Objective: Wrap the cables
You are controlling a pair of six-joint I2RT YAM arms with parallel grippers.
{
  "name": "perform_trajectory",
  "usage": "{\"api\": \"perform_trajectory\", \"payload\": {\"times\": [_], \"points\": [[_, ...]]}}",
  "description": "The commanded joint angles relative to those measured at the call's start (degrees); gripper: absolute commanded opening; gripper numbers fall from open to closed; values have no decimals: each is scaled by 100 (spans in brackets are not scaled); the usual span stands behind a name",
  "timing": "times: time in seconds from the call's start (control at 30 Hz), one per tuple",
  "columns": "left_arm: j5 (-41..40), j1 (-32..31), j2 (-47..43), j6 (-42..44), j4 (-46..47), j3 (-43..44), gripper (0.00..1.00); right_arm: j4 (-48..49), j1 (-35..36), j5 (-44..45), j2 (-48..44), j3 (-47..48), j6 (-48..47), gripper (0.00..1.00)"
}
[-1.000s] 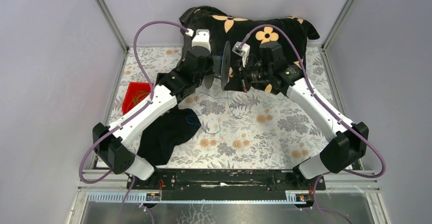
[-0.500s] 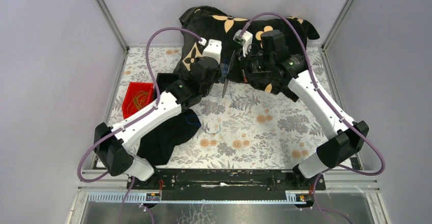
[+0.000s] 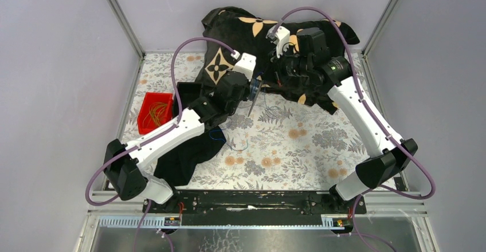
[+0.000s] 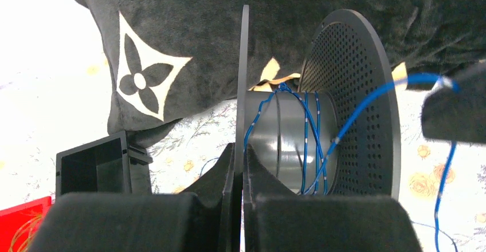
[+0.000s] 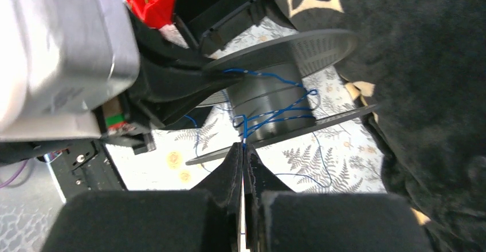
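Two clamped hands: left hand (image 4: 239, 156) on spool flange (image 4: 243, 63), right hand (image 5: 243, 161) on blue cable (image 4: 367, 107) slanting from hub (image 4: 286, 132).

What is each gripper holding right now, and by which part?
The left gripper clamps the big black perforated spool by the rim of one flange. The right gripper pinches the thin blue cable close to the hub.

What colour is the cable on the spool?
The cable is blue; left wrist view shows it best.
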Motion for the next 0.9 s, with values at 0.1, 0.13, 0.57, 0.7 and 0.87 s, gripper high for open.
{"api": "perform_trajectory", "payload": {"times": [0.1, 0.13, 0.57, 0.7, 0.87], "points": [[161, -202, -305, 626, 823, -114, 0, -302, 37, 793, 145, 549, -367, 3], [200, -208, -319, 658, 815, -131, 0, -344, 34, 886, 180, 602, -400, 3], [1437, -215, -851, 1094, 649, -515, 0, -224, -163, 1294, 66, 431, -838, 3], [1574, -215, -998, 1138, 596, -595, 0, -232, -345, 1172, 117, 324, -882, 6], [1664, -215, -1142, 1124, 582, -641, 0, -217, -603, 964, 189, 139, -873, 10]]}}
